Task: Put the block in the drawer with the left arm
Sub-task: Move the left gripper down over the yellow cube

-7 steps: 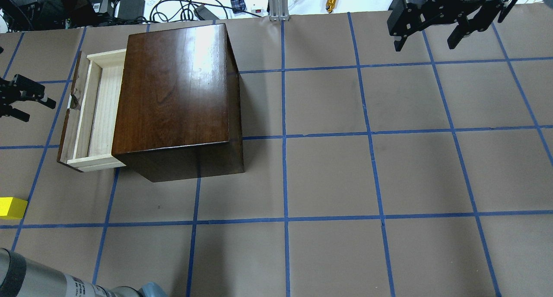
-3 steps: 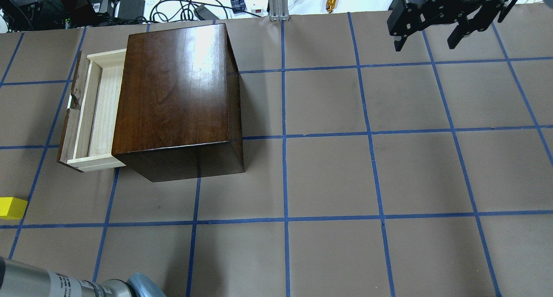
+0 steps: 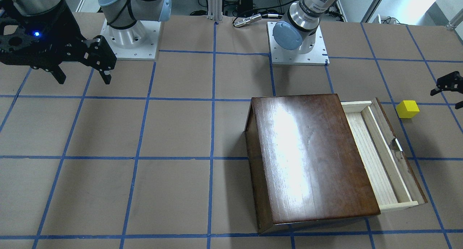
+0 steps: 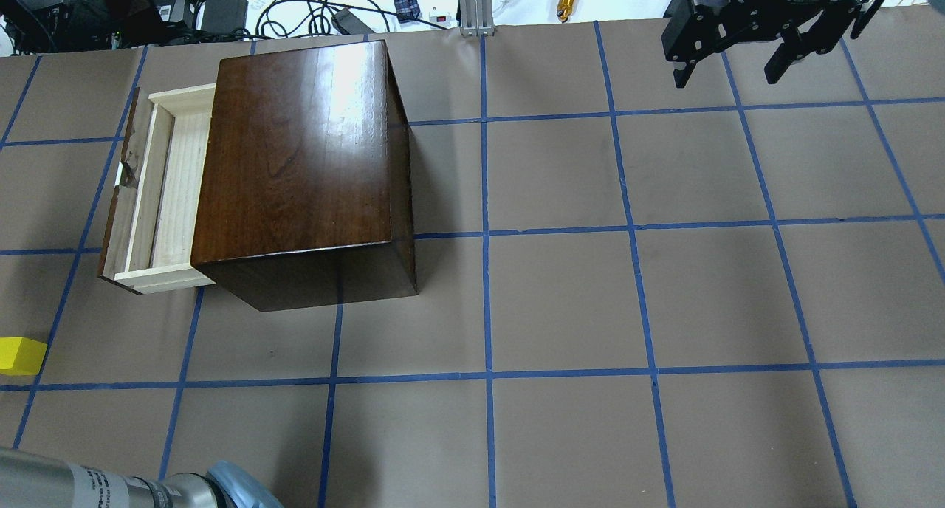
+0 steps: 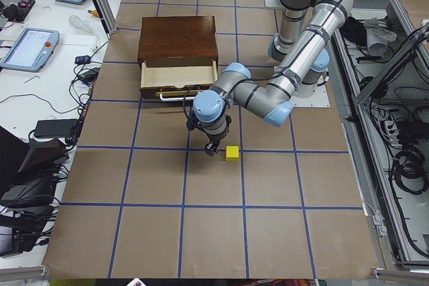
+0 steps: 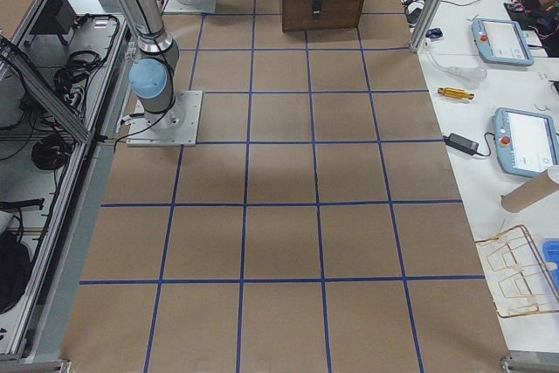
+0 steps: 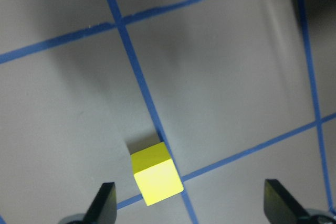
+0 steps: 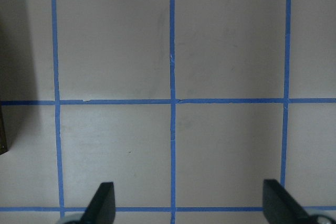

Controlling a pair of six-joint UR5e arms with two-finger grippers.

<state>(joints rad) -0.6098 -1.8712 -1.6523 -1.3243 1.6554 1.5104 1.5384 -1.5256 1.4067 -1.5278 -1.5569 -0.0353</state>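
Exterior front-facing: block [image 3: 407, 109] near open drawer [image 3: 376, 165], cabinet [image 3: 311, 158].

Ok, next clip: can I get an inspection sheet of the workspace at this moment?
surface: brown paper gridded with blue tape, lying flat.
job's things: yellow block on the paper, outside the drawer; the drawer is pulled open from the dark cabinet, nothing seen in its exposed part.
clutter: nothing seen on the paper.
grippers: left gripper open, hovering by the block, not gripping it; right gripper open, holding nothing, over the table's other end.
cables: black leads tangled beyond the far edge.
surroundings: teach pendants on a side bench.
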